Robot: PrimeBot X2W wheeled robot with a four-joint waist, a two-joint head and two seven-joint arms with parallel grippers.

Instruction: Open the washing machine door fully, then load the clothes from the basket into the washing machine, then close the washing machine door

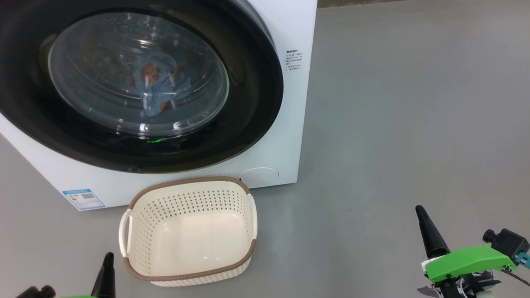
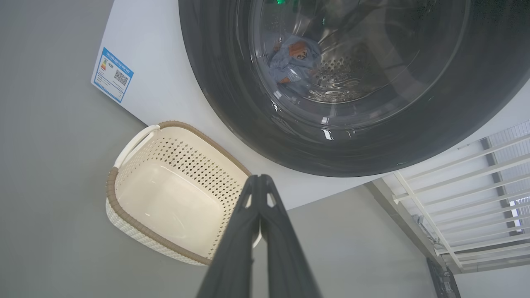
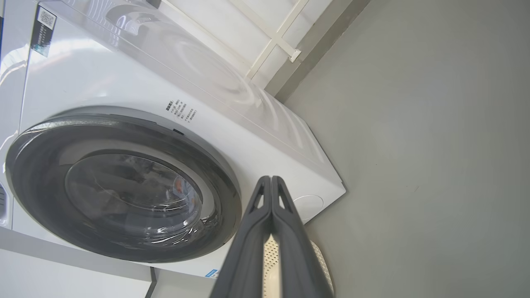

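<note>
Left pincer (image 2: 259,179) and right pincer (image 3: 271,180) are hovering pressed together, gripping nothing. Clothes (image 1: 157,82) are lying behind the closed washing machine door (image 1: 256,103), the basket (image 1: 190,200) sitting just before it

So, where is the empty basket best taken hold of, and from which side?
Probably the left side handle of the basket, coming from above with the left gripper. The handle is a thin loop standing off the rim, the basket sits upright, and that side is nearest.
</note>
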